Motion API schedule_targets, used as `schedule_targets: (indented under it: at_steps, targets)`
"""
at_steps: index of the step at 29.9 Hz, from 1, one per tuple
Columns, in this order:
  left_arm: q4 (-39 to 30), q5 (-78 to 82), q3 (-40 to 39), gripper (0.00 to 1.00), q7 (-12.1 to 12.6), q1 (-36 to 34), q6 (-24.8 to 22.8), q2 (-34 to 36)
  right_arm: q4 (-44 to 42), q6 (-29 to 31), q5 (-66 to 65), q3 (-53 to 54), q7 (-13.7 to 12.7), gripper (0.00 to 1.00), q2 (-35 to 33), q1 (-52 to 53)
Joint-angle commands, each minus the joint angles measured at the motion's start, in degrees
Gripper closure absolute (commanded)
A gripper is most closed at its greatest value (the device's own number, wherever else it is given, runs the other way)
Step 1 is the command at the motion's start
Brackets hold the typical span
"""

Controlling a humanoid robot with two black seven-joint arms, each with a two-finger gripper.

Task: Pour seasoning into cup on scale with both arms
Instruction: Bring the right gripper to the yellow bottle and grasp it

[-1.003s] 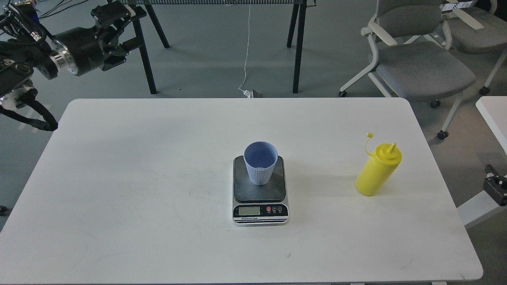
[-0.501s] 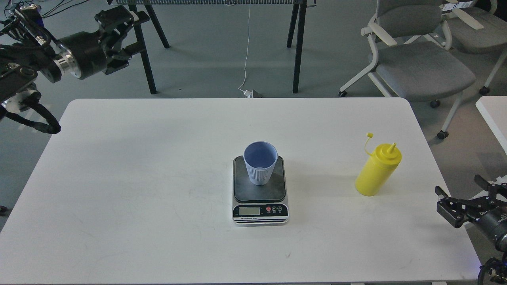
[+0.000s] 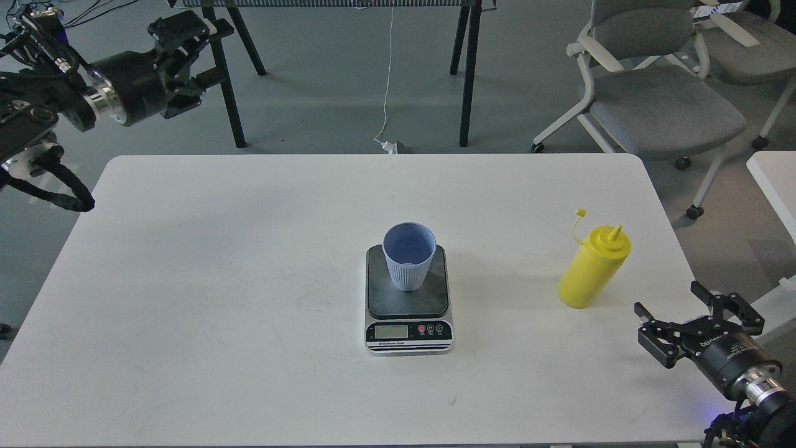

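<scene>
Altogether one cup [image 3: 408,256], one scale [image 3: 408,300], one seasoning [image 3: 592,269], right gripper [image 3: 696,317] agape, empty, left gripper [image 3: 186,43] open, empty.

Ribbed plastic cup [image 3: 408,256], glossy yellow bottle [image 3: 592,269], matt white table [image 3: 217,280].

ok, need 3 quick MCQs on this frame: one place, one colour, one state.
1. Where is the cup?
A. on the scale
B. beside the bottle
C. on the chair

2. What colour is the seasoning bottle?
A. red
B. yellow
C. green

3. What state is the right claw in?
A. shut on the bottle
B. shut on the cup
C. open, holding nothing

Key:
1. A, it stands on the plate of the scale.
2. B, body and nozzle are yellow.
3. C, fingers spread, apart from the bottle.
</scene>
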Motion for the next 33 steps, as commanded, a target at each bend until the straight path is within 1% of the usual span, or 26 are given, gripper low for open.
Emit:
schedule_targets:
  at_steps: [1, 7, 20, 27, 33]
  targets:
    - [0.0, 0.0, 0.0, 0.08, 0.0, 0.2, 0.0, 0.0, -0.1, 0.0, -1.4, 0.6, 0.0, 0.0, 2.0, 0.6]
    - [0.0, 0.0, -0.1, 0.07, 0.0, 1.0, 0.0, 0.2, -0.5, 0.0, -2.3, 0.7, 0.0, 0.0, 4.0, 2.6]
    - [-0.1, -0.1, -0.9, 0.06, 0.0, 1.4, 0.0, 0.6, -2.0, 0.0, -3.6, 0.6, 0.0, 0.0, 5.0, 5.0]
    - [-0.2, -0.2, -0.9, 0.06, 0.0, 1.9, 0.0, 0.7, -3.7, 0.0, -5.8, 0.6, 0.0, 0.0, 8.7, 5.9]
    - [-0.1, -0.2, -1.0, 0.06, 0.0, 2.3, 0.0, 0.9, -4.9, 0.0, -6.9, 0.6, 0.0, 0.0, 10.3, 6.2]
